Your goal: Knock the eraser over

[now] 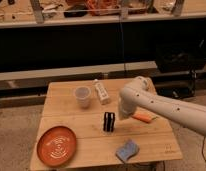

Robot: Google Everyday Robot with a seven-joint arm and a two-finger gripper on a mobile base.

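Observation:
The eraser (109, 122) is a small black block with pale stripes, standing upright near the middle of the wooden table (71, 105). My gripper (122, 114) is at the end of the white arm, just right of the eraser and close to its top edge. The arm reaches in from the right side of the view.
A white cup (83, 97) and a white bottle (101, 92) lying down are behind the eraser. An orange plate (56, 145) sits front left, a blue-grey sponge (127, 150) front right, and an orange object (143, 118) lies under the arm. Dark shelving stands behind the table.

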